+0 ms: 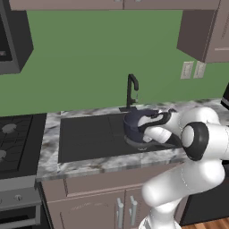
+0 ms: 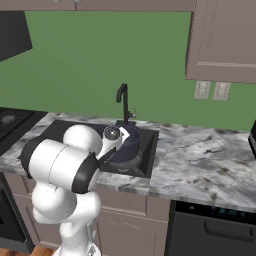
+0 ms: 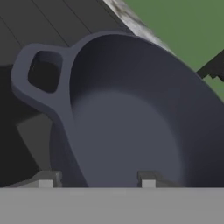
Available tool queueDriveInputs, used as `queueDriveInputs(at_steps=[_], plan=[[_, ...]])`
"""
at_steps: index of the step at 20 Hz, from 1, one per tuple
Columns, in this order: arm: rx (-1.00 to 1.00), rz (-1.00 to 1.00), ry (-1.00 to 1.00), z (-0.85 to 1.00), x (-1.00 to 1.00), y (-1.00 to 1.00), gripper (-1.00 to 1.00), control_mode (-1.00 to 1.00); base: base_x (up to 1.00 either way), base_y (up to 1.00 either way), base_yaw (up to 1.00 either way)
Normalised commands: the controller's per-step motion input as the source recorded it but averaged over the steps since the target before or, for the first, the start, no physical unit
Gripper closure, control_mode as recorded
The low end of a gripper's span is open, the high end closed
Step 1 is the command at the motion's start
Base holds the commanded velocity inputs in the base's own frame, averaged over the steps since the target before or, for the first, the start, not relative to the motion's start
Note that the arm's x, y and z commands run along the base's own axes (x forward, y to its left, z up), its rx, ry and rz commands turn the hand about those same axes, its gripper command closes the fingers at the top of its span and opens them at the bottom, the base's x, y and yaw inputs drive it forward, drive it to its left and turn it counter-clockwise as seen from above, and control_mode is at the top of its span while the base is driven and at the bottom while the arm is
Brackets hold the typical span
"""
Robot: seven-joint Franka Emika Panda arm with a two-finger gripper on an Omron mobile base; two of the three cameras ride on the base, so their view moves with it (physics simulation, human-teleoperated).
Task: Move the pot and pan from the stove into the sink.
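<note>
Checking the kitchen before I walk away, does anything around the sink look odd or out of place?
Yes: a dark blue-grey pot hangs tilted over the right part of the sink, near the faucet, with the gripper straddling its wall, one fingertip inside and one outside. Nothing looks spilled or damaged.

Dark blue-grey pot [image 3: 131,127], near-black sink [image 1: 85,138], marbled grey counter [image 2: 200,155], green wall [image 1: 89,53].

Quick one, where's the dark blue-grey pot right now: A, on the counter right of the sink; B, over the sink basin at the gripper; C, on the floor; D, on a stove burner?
B: the pot sits over the dark sink near the faucet, its wall between the fingers of the gripper.
</note>
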Motion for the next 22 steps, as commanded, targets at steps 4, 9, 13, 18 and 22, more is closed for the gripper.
queueDriveInputs(at_steps=[4,9,13,18,22], plan=[[0.00,0.00,0.00,-0.29,0.23,0.00,1.00,-1.00,0.00,0.00,0.00],[0.00,0.00,0.00,-0.24,0.22,0.00,1.00,-1.00,0.00,0.00,0.00],[0.00,0.00,0.00,-0.14,0.15,0.00,1.00,-1.00,0.00,0.00,0.00],[0.00,0.00,-0.02,-0.03,0.00,0.00,-1.00,-1.00,0.00,0.00,0.00],[0.00,0.00,0.00,0.00,0.00,0.00,-1.00,-1.00,0.00,0.00,0.00]])
